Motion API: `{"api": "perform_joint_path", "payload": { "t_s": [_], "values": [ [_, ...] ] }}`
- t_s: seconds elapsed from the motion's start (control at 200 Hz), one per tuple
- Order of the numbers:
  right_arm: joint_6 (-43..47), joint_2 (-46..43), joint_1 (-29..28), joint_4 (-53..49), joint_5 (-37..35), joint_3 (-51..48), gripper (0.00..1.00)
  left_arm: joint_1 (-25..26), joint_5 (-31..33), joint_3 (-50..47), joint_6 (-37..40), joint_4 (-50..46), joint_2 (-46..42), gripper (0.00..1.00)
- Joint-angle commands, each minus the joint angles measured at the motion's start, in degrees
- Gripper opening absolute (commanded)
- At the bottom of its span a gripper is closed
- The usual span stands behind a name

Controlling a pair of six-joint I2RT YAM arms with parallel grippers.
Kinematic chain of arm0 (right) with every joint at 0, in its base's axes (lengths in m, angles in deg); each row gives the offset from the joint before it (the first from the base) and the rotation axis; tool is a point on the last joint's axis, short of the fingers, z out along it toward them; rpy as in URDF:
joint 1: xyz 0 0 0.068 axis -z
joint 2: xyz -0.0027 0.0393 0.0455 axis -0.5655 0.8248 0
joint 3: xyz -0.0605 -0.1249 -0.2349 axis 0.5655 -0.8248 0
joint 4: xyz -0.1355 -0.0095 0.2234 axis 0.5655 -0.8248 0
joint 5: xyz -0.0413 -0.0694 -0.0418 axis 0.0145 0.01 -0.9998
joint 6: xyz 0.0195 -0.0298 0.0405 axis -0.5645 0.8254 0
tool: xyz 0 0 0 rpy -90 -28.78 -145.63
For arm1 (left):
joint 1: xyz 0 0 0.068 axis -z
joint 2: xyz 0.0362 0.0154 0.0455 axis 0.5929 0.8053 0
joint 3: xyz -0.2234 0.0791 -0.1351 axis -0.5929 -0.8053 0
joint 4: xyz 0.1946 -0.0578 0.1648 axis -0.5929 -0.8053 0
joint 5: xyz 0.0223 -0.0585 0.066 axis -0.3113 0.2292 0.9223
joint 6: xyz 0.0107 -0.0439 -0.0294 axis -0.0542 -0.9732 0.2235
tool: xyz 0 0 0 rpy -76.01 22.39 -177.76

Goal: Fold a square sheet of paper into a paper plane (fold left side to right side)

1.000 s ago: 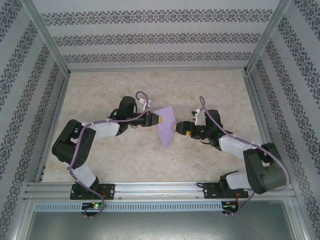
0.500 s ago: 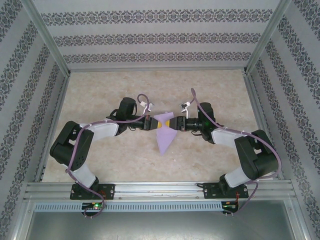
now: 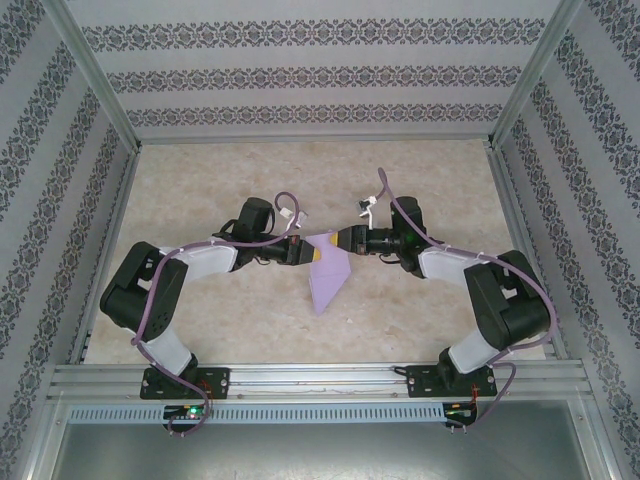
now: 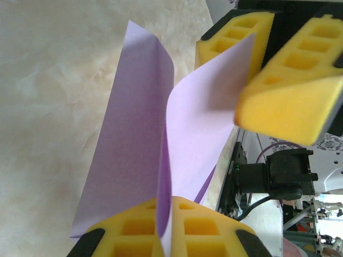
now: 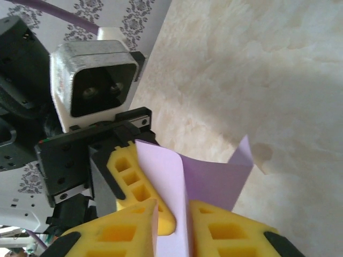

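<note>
One square sheet of paper: likely light, limp, tear-prone. Left gripper clamps its upper-left edge, right gripper is closing on its upper-right; keep your holds at edges, gently

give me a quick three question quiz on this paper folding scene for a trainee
1. True or false: the purple paper is spread out flat with nothing touching it.
2. Of the left hand and the right hand, which pinches the paper? A) left alone B) right alone C) both
3. What colour are the finger pads?

Key: 1 false, it is bent and held by the left hand. 2 A. 3 yellow.
</note>
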Motion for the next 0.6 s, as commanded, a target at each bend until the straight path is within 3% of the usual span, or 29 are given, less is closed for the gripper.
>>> {"api": "perform_joint_path", "payload": {
  "t_s": [0.0,0.11,0.34,0.595],
  "values": [
    [2.1,1.5,0.3,-3.4,-2.1,2.0,0.13,-0.6,0.6,0.0,2.2,-2.1,0.2,0.02],
    [3.8,2.1,0.1,-6.7,-3.9,2.8,0.00,-0.5,1.9,0.2,3.1,-3.9,0.2,0.10],
    [4.5,5.1,-0.6,-9.6,-7.6,3.1,0.00,-0.9,11.2,-0.5,6.6,-11.0,-2.5,0.36],
    [0.9,6.4,-0.6,-11.7,-12.5,3.3,0.00,-1.0,29.4,-1.1,11.4,-22.1,-13.4,0.47]
  ]
}}
